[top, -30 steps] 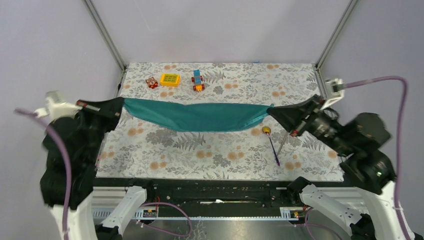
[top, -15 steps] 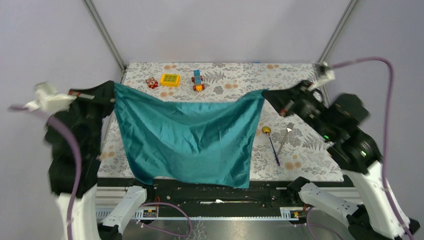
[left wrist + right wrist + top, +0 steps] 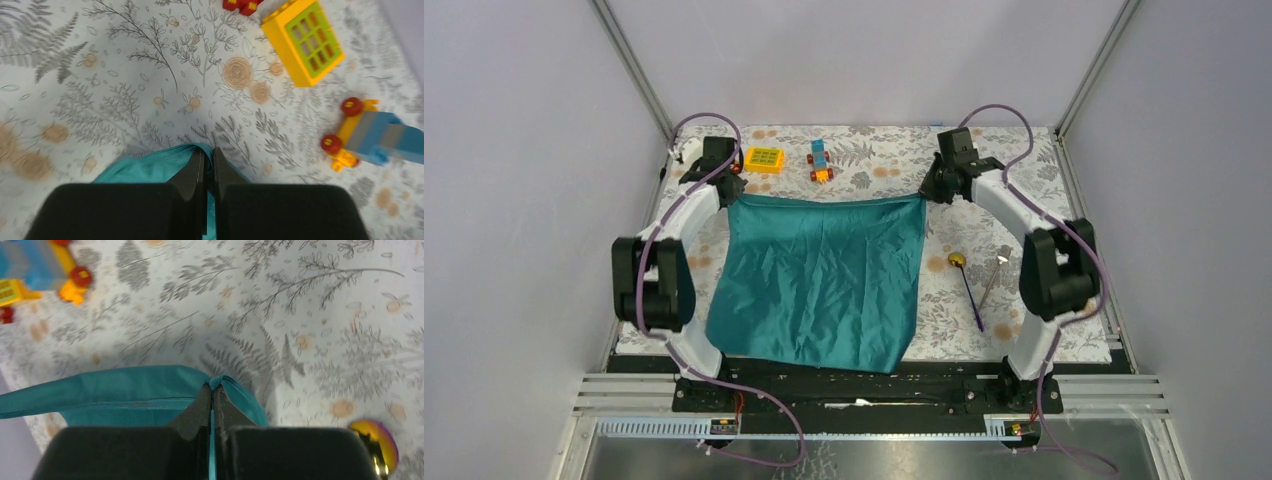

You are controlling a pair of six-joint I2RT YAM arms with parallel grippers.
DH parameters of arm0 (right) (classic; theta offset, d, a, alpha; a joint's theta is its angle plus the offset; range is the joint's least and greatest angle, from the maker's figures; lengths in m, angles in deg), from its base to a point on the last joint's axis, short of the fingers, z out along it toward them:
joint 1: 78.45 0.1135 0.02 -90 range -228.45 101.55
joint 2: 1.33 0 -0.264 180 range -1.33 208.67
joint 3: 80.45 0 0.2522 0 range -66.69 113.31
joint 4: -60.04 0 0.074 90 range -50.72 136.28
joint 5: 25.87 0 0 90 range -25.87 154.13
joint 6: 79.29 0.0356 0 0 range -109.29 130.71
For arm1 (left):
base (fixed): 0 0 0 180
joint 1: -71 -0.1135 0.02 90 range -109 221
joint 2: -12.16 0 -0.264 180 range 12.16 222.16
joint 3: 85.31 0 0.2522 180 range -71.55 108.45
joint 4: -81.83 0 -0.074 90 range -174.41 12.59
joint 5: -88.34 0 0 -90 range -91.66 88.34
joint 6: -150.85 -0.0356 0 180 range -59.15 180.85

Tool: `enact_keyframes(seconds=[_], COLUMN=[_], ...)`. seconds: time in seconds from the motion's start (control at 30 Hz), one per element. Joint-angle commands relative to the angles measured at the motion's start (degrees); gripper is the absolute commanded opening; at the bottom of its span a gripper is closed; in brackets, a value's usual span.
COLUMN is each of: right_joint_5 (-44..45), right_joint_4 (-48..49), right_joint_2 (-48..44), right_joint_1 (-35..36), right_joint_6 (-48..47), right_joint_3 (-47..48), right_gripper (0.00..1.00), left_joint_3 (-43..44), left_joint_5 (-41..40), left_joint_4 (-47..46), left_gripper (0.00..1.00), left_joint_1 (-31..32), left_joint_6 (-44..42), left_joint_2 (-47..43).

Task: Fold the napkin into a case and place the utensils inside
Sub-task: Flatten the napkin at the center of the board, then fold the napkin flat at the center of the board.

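Half a second ago my arms were raised with the napkin hanging between them. Now both reach out low over the far part of the table (image 3: 884, 150), and the napkin (image 3: 819, 280) is spread out and creased, its far edge still held up off the table and its near edge at the table's near edge. My left gripper (image 3: 206, 152) is clamped on the napkin's far left corner and my right gripper (image 3: 212, 387) on its far right corner, each pair of jaws pressed together with teal cloth pinched between. The spoon (image 3: 970, 295) and the silver utensil (image 3: 994, 282) lie close together to the right of the napkin, not touching it. Beyond the napkin's far edge sit a yellow block (image 3: 764, 159) and a toy car (image 3: 820, 162).
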Motion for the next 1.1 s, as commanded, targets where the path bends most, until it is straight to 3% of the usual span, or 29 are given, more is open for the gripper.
enact_keyframes(seconds=[0.0,0.13,0.3,0.67,0.8,1.07], right_joint_5=[-4.53,-8.75,-11.75,-11.61,-12.52,-8.94], right_joint_4=[3.53,5.29,7.50,1.99,3.99,1.79], right_joint_2=[9.51,16.36,18.69,14.25,10.58,18.09], right_joint_1=[-3.40,-3.80,-3.80,-3.80,-3.80,-4.33], right_joint_6=[-2.36,-4.61,-6.07,-8.10,-8.32,-11.18], right_joint_3=[8.61,12.48,13.40,11.64,7.91,19.00], right_gripper=[0.00,0.00,0.00,0.00,0.00,0.00], left_joint_3=[5.98,7.63,5.60,0.64,-2.81,-0.28], left_joint_5=[4.65,11.46,13.36,23.61,28.08,29.69], left_joint_4=[-9.16,-10.65,-10.40,-2.25,-1.44,-3.57], left_gripper=[0.00,0.00,0.00,0.00,0.00,0.00], left_joint_1=[-1.79,-3.30,-4.84,-9.54,-10.37,-11.82], left_joint_6=[-4.88,-6.35,-5.80,-3.16,-4.15,-4.40], left_joint_2=[8.18,14.33,14.05,9.11,7.29,8.61])
